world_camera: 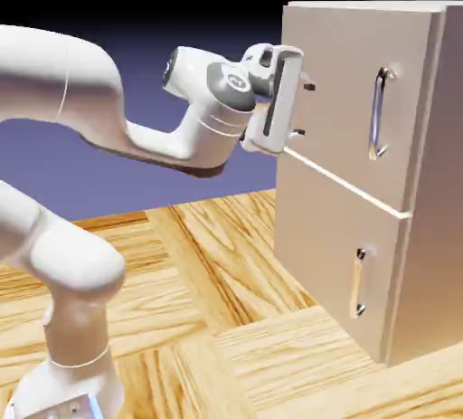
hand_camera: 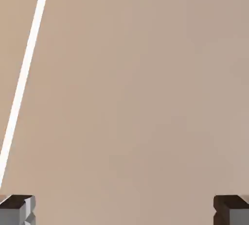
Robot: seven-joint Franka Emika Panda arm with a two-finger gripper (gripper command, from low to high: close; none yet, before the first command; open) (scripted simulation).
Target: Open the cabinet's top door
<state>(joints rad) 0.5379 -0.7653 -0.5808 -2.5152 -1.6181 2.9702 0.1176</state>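
Note:
The pale beige cabinet [world_camera: 439, 182] stands at the exterior view's right. Its top door [world_camera: 339, 64] is shut flat and carries a long silver bar handle [world_camera: 379, 114]. My gripper [world_camera: 306, 109] is open and points at the door's left part, well left of the handle, fingertips close to the panel with nothing between them. In the hand view the beige door panel [hand_camera: 146, 88] fills the picture, with the gripper [hand_camera: 124, 212] wide open and its two grey fingertips [hand_camera: 17, 210] at the bottom corners. The handle is out of the hand view.
A bright seam [hand_camera: 24, 73] runs slantwise down the hand view's left side. Below the top door is a shorter lower panel [world_camera: 325, 254] with a yellowish handle [world_camera: 359, 283]. The cabinet stands on a wooden floor [world_camera: 226, 281].

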